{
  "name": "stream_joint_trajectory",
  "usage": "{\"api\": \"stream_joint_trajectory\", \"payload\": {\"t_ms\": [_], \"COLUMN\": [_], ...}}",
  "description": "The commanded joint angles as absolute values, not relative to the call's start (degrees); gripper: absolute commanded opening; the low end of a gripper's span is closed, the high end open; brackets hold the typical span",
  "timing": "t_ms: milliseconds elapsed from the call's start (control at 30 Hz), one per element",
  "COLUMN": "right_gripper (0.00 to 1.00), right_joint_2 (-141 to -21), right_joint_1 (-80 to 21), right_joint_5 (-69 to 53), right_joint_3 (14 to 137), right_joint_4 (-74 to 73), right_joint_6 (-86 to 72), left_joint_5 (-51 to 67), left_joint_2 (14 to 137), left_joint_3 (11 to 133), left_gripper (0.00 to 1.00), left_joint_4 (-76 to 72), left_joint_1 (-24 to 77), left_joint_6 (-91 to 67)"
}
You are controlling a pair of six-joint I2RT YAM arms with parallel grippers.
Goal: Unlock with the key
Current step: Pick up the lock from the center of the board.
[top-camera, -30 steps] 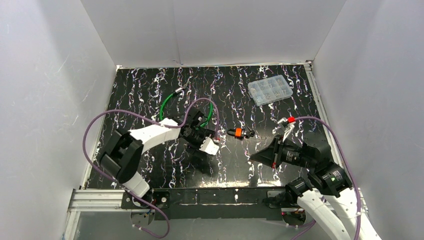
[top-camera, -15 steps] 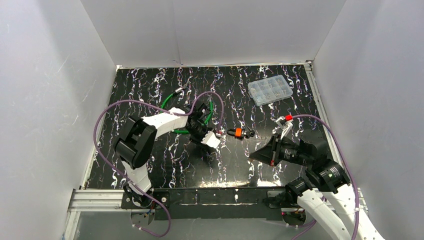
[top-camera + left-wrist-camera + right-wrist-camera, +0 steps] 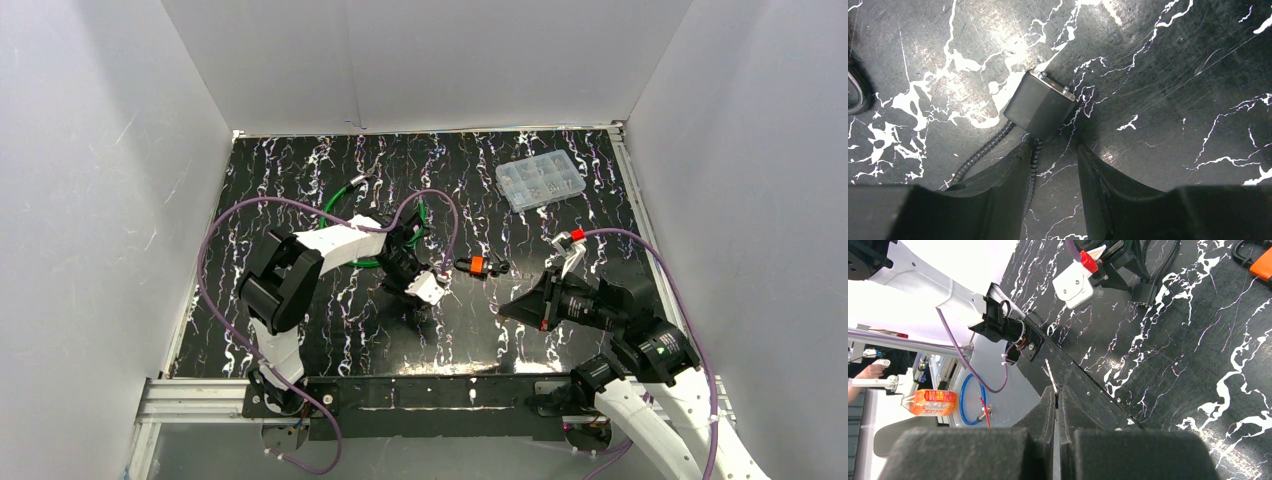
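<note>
A small dark lock body [image 3: 1040, 102] lies on the black marbled table, with a ribbed cable [image 3: 983, 150] running out of it. My left gripper [image 3: 1054, 145] hovers just short of it, jaws apart, and one strand of the cable lies along the inner face of the left finger [image 3: 1013, 165]. In the top view that gripper [image 3: 425, 290] sits beside a green cable loop [image 3: 340, 200]. An orange padlock [image 3: 478, 265] lies just to its right. My right gripper [image 3: 1056, 390] is shut on a thin metal key [image 3: 1050, 371], whose blade sticks out past the tips.
A clear plastic compartment box [image 3: 540, 181] stands at the back right. White walls close in the table on three sides. An aluminium rail [image 3: 200, 400] runs along the near edge. Purple cables [image 3: 230, 215] arc over the left arm.
The left arm has swung right and forward while its gripper has stayed almost in place, and its jaws have narrowed. The right arm has stayed almost still with the key.
</note>
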State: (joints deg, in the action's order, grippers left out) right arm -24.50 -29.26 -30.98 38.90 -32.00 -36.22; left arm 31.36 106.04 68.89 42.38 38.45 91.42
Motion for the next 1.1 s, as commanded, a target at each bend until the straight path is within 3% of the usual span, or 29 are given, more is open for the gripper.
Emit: {"api": "stream_joint_trajectory", "payload": {"t_ms": [0,133,367,533,700,1067], "right_gripper": [0.01,0.01,0.01,0.01,0.01,0.01], "right_joint_2": [-25.2,-25.3,-25.3,-26.1,-27.8,-32.8], "right_joint_1": [-29.0,-29.0,-29.0,-28.9,-28.8,-28.5], "right_joint_5": [-30.7,-30.5,-30.4,-31.2,-32.4,-35.1], "right_joint_3": [42.0,42.6,42.6,43.0,43.1,50.2], "right_joint_4": [-30.8,-31.6,-32.1,-31.7,-29.2,-24.0], "right_joint_6": [-35.6,-34.9,-34.3,-33.8,-33.6,-30.4], "left_joint_5": [31.5,30.5,29.9,29.9,29.5,30.4], "left_joint_2": [108.0,109.0,104.8,93.9,80.4,65.4], "left_joint_3": [71.0,71.7,66.7,62.6,67.1,71.7], "left_gripper": [0.35,0.18,0.01,0.0,0.0,0.0], "left_joint_4": [44.2,45.7,42.1,32.4,25.9,15.3], "left_joint_1": [38.8,39.1,40.7,42.3,42.4,43.6], "left_joint_6": [90.6,90.6,84.4,69.2,54.1,50.2]}}
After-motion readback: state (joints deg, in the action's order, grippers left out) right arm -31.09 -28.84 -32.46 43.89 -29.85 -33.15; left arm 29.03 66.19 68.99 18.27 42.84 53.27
